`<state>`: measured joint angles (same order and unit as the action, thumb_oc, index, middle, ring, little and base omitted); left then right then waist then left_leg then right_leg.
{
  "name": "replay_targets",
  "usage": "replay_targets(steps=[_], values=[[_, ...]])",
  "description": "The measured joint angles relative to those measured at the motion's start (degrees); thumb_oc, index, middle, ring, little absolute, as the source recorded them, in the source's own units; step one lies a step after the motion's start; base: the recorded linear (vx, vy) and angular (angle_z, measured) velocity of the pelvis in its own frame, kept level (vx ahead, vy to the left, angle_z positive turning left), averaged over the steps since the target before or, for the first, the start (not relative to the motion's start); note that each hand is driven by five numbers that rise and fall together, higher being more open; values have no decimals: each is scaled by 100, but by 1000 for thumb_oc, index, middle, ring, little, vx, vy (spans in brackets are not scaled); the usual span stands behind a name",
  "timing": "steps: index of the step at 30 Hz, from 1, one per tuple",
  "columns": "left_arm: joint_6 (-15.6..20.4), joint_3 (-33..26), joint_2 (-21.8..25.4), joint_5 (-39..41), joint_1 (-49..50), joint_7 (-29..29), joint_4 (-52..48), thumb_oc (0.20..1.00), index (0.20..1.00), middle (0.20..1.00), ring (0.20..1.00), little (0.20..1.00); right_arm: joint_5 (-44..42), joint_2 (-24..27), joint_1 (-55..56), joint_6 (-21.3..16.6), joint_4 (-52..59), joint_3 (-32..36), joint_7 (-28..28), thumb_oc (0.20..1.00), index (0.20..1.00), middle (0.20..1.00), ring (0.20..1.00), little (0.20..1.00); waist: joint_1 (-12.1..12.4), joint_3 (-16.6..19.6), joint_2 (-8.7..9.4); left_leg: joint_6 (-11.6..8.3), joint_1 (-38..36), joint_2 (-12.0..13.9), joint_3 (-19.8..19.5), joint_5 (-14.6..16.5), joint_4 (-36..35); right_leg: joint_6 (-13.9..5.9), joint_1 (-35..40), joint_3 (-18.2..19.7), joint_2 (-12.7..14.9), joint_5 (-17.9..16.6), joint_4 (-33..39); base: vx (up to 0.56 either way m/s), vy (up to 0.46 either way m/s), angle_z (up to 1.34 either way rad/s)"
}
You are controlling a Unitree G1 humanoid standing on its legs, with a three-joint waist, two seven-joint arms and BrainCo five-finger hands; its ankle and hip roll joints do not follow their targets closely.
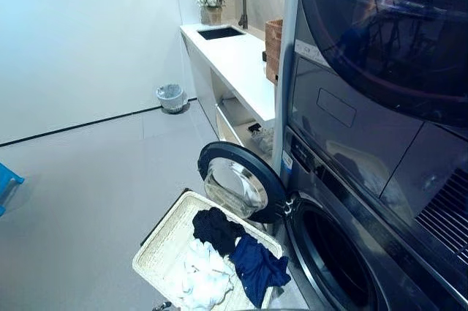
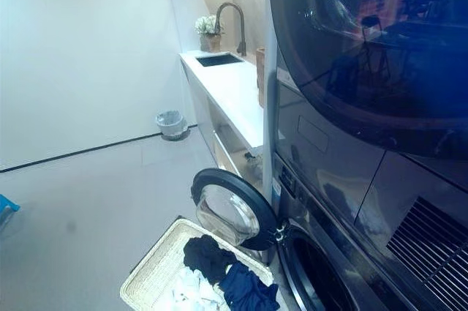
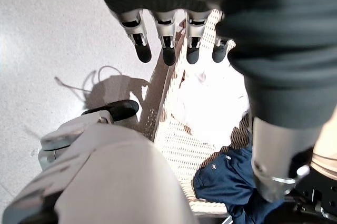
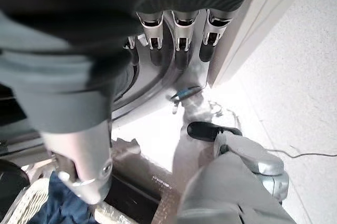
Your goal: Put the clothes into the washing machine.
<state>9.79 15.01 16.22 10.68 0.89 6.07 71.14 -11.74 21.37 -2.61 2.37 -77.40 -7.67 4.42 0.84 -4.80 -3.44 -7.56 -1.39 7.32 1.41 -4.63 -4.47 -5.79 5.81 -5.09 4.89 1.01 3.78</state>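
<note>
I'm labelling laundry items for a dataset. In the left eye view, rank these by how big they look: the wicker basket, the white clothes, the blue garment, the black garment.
1. wicker basket, clearly largest.
2. white clothes and blue garment: look alike, unranked.
3. black garment, slightly smaller; it lies farther from the camera.

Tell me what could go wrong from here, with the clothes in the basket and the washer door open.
1. The open door hangs over the basket; a rising hand may bump it.
2. The dark blue, black and white clothes overlap, so one grab may drag another out onto the floor.
</note>
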Motion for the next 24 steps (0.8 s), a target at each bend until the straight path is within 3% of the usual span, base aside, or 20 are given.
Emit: replay_targets(steps=[4, 8, 12, 17, 24], values=[[350, -43, -3, 765, -875, -241, -87, 1000, 1000, 1000, 1000, 1000, -262, 85, -907, -109, 29, -28, -89, 1000, 1000, 1000, 1000, 1000, 8, -935, -89, 56, 920, 19, -36, -391, 73, 57, -871, -7, -59, -414, -17, -264, -7, 2], [607, -47, 66, 1160, -1551, -525, -641, 1000, 1000, 1000, 1000, 1000, -475, 186, -1673, -190, 184, -175, -203, 1000, 1000, 1000, 1000, 1000, 19, -1600, -124, 97, 1445, -16, -147, -589, 20, 3, -1330, -21, -54, -620, 93, -148, -2, 5], [861, -38, 294, 1389, -2001, -781, -949, 1000, 1000, 1000, 1000, 1000, -818, 318, -2271, -343, 400, -181, -267, 1000, 1000, 1000, 1000, 1000, 65, -2047, -161, 118, 1690, -42, -180, -713, -54, -18, -1618, -44, -41, -672, 30, -90, -20, 5], [1020, -41, 639, 1637, -2594, -1395, -1337, 1000, 1000, 1000, 1000, 1000, -1332, 687, -2906, -557, 667, -223, -330, 1000, 1000, 1000, 1000, 1000, 193, -2490, -131, 138, 2106, -69, -261, -786, 73, 2, -2180, -82, 2, -507, -484, -91, -40, 5], [1219, -27, 895, 1628, -3065, -2049, -2140, 1000, 1000, 1000, 1000, 1000, -1622, 758, -3163, -915, 1495, -240, -394, 1000, 1000, 1000, 1000, 1000, 199, -2512, -64, 134, 2780, -152, -441, -779, 396, -19, -3222, -161, 140, 114, -1771, -56, -61, 13]])
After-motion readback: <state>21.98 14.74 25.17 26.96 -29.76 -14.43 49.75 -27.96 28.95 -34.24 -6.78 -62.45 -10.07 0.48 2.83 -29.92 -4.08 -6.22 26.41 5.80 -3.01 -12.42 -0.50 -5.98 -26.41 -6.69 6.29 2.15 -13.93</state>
